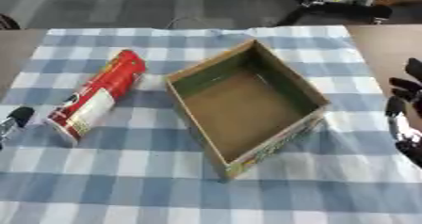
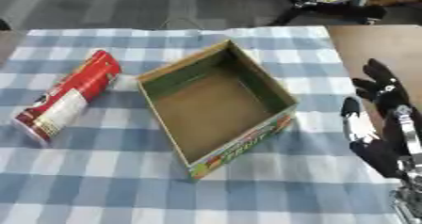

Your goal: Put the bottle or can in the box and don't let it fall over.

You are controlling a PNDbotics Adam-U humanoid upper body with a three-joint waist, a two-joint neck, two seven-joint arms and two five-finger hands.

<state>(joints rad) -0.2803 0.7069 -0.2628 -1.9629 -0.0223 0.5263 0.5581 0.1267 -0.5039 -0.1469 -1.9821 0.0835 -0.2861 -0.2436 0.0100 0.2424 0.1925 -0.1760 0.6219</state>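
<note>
Red can [image 1: 97,94] lying on its side on the checked cloth [image 1: 165,180], just left of the open box [image 2: 216,105] — not touching it. Right hand [image 2: 381,119] beside the box, fingers spread, holding nothing; left hand [image 1: 15,119] barely visible at the left edge — fingers impossible to tell.

A blue and white checked cloth [image 1: 165,180] covers most of the tabletop [image 2: 375,44]. It reaches under the right robot hand [image 2: 381,119] and spreads far to the left of it. Bare brown tabletop shows just behind this robot hand, at the right edge. A second brown strip lies at the far left, behind the left robot hand [image 1: 15,118]. Beyond the tabletop, far behind both, is a grey floor [image 1: 107,4]. On the floor, behind the right robot hand, stands a dark object [image 1: 338,9] that I cannot identify.
</note>
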